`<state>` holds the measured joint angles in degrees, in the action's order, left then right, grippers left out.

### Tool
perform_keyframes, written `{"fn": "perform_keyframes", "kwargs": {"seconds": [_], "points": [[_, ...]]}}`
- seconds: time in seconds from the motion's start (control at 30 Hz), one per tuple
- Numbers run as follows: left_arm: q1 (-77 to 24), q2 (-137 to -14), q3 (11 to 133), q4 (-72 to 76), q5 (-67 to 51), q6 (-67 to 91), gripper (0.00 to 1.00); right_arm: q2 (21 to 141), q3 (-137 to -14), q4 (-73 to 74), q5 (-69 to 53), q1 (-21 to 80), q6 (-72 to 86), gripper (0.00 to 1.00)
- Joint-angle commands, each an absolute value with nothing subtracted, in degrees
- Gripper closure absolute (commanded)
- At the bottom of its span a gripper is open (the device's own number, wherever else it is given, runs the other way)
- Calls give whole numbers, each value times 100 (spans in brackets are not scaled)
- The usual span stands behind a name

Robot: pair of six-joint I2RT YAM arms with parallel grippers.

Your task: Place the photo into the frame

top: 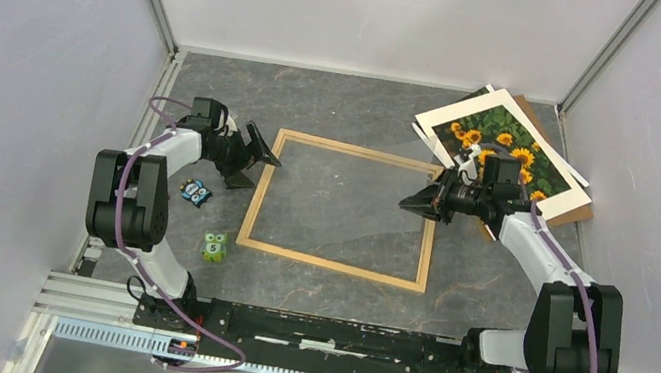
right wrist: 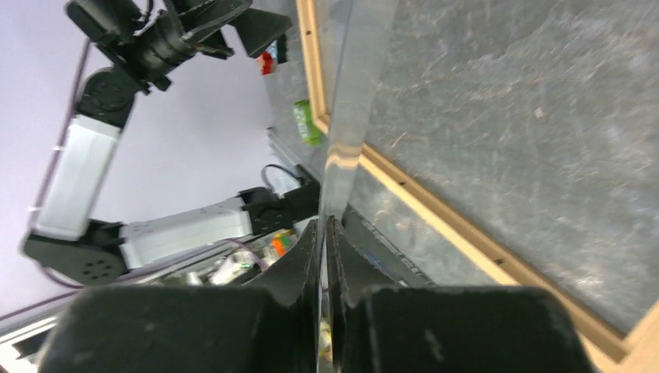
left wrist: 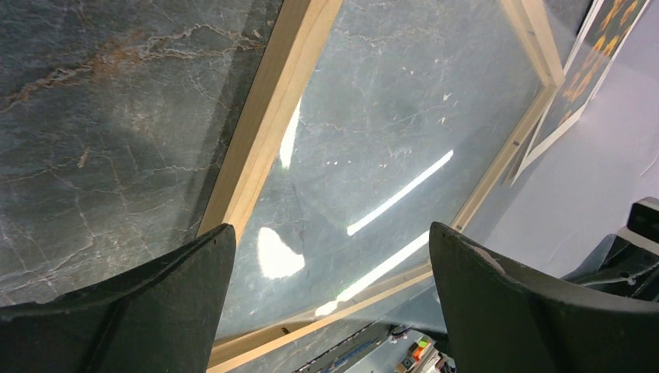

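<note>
The frame (top: 331, 264) of light wooden strips lies flat mid-table, also in the left wrist view (left wrist: 264, 132) and the right wrist view (right wrist: 466, 233). A clear pane (right wrist: 353, 116) reaches over its opening. My right gripper (top: 408, 203) (right wrist: 322, 221) is at the frame's right side, shut on that pane's edge. The photo (top: 506, 145) (left wrist: 598, 54) of sunflowers lies face up at the back right, behind the right gripper and apart from the frame. At the frame's far-left corner my left gripper (top: 260, 160) (left wrist: 330, 229) hangs wide open with nothing in it.
A brown backing board (top: 573, 213) lies under the photo against the right wall. A small blue toy (top: 196, 191) and a green owl figure (top: 214, 246) sit left of the frame. Walls close in on the left, back and right.
</note>
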<state>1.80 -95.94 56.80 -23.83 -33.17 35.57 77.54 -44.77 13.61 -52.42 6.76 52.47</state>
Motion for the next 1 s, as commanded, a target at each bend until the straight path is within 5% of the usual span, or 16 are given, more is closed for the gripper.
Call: {"fn": "perform_keyframes", "kwargs": {"seconds": [0.0,0.17,0.27,0.63,0.7,0.97], "points": [[205,-9556,5748,-2266,-3428,3504,0,7889,-4913,1998,-4679,740,3840,82],[209,-9635,5710,-2217,-3428,3506,0,8016,-4440,1352,-4480,829,3659,56],[205,-9786,5678,-2179,-3438,3537,0,8121,-4252,930,-4246,900,3545,48],[169,-9723,5612,-2214,-3132,3401,0,8358,-3691,83,-3562,989,3450,42],[112,-9604,5590,-2207,-3119,3392,0,8400,-3717,159,-3340,986,3435,46],[-184,-8740,5540,-2052,-3354,3520,0,8064,-3560,146,-2893,1051,3545,91]]}}
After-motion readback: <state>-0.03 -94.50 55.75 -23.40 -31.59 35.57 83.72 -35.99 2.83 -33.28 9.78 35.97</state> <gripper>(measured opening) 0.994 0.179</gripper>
